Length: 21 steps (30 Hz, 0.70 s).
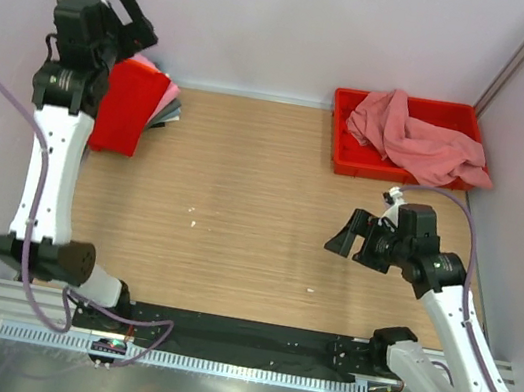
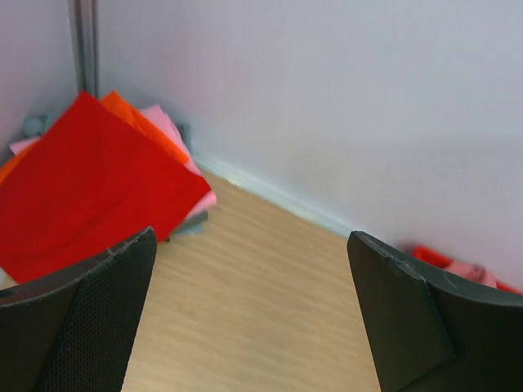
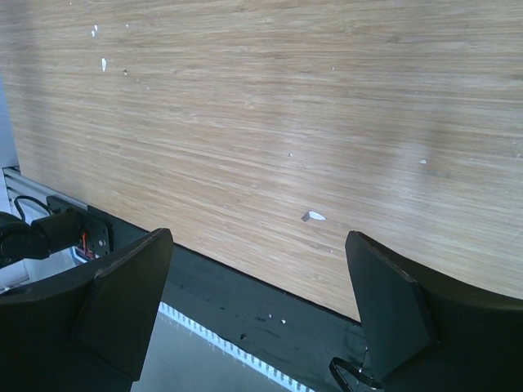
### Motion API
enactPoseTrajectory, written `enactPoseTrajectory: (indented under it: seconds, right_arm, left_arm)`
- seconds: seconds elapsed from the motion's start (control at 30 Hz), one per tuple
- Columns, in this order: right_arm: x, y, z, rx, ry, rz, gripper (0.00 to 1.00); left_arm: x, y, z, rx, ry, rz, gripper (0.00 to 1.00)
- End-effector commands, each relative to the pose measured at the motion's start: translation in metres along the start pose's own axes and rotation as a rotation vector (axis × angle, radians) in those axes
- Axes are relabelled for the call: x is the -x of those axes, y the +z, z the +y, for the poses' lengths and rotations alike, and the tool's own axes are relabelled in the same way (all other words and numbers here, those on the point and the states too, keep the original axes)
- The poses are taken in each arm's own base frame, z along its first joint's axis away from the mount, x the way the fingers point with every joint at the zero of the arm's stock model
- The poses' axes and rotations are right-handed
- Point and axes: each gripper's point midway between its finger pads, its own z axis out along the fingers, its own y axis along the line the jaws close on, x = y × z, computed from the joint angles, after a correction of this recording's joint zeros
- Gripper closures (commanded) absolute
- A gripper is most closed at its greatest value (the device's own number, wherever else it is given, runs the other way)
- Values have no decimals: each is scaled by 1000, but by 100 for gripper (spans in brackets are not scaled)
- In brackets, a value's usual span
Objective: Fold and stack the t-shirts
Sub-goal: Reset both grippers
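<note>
We see our left gripper [image 2: 252, 318] spread wide, nothing between its jaws, above the wooden table [image 2: 270, 278]. In the corner by the wall [image 2: 327, 98], a bright red t-shirt [image 2: 90, 188] tops a folded stack, with the edges of an orange shirt [image 2: 139, 122], a light pink shirt [image 2: 166, 124] and a grey shirt [image 2: 186, 135] peeking out beneath.

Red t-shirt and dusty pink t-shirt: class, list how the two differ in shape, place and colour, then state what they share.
Shape: the red t-shirt is folded flat; the dusty pink t-shirt lies crumpled.
Place: the red t-shirt tops the stack, far left; the dusty pink t-shirt sits in the red tray, far right, spilling over its rim.
Colour: bright red against muted pink.
Shared: both are plain cloth.
</note>
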Motion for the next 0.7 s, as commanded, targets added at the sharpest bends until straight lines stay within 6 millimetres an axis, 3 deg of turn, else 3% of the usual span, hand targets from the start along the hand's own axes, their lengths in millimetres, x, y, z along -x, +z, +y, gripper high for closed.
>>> enactPoseTrajectory:
  seconds: [0.0,0.03,0.07,0.1,0.13,0.2,0.23,0.37,0.4,0.57,0.6,0.67]
  right_arm:
    - [23,-12,15,34,-17,-99,7]
    - [27,-17,21,52,-18,-120,7]
    - [29,-19,26,76,-22,-126,7]
    - [33,-25,31,87,-29,-146,7]
    - [36,-29,34,92,-36,-163,7]
    - [44,-38,37,84,-44,-209,7]
    - [46,-41,37,79,-45,-226,7]
    - [57,-57,34,42,-26,-318,7]
    - [57,-59,34,40,-23,-328,7]
    - [56,-71,24,-4,-13,-401,7]
    - [60,-74,17,-43,-13,-431,7]
    - [60,-81,9,-95,-18,-450,6]
  left_arm:
    - [-27,-49,-7,-54,42,56,0]
    - [-38,-57,-5,-64,43,88,0]
    - [-64,-63,1,-64,55,145,0]
    - [-66,-83,3,-79,49,147,0]
    - [-92,-89,11,-75,70,207,0]
    - [-108,-105,22,-67,77,245,0]
    - [-123,-121,33,-62,85,278,0]
    - [-160,-154,65,-26,107,343,0]
    - [-181,-158,79,4,118,395,0]
    - [-213,-188,112,56,161,449,0]
    - [-228,-191,119,62,166,481,0]
    - [-236,-198,117,38,110,479,0]
